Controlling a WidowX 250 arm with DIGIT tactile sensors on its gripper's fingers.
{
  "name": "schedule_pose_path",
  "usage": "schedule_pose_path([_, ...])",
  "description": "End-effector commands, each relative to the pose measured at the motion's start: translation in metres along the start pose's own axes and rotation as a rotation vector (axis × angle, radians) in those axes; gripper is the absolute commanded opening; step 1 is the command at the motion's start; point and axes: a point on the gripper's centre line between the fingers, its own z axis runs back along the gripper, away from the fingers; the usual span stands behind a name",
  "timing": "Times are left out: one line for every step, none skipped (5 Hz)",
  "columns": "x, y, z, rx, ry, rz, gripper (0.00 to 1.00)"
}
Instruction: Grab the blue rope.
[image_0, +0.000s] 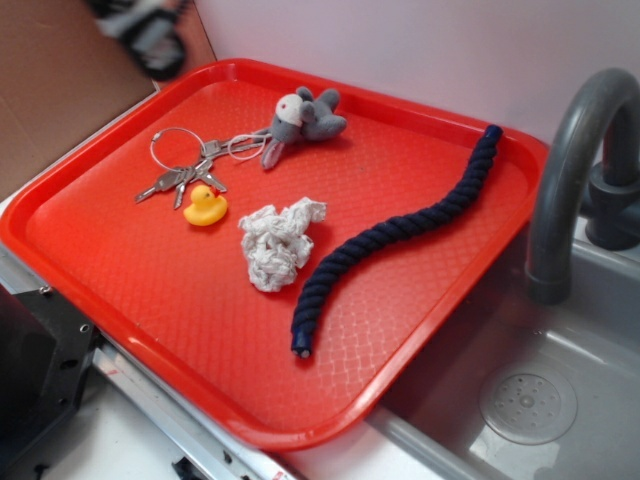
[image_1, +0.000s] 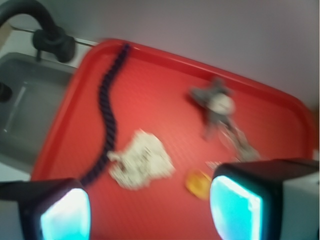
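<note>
Clearly, the blue rope (image_0: 400, 232) lies untouched in a long wavy line along the sink-side part of the red tray (image_0: 150, 290), one cut end at the tray's far corner, the other near its front edge just beside the crumpled white cloth (image_0: 278, 243). To grab it well, we judge we should come down over its free middle stretch, clear of the cloth, with the jaws set across the cord, not along it. Our gripper (image_1: 150, 210) hangs high above the tray with its jaws spread wide and nothing between them; in the wrist view the rope sits up and to the left of them, well apart.
</note>
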Motion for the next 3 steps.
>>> schedule_pose_path([0.041,-0.017,-0.056,-0.026,0.032,-0.05,1.0])
schedule_pose_path([0.051,-0.024,-0.088,-0.033,0.091,-0.096,1.0])
schedule_pose_path([0.05,-0.027,-0.115,-0.058,0.142,-0.129,1.0])
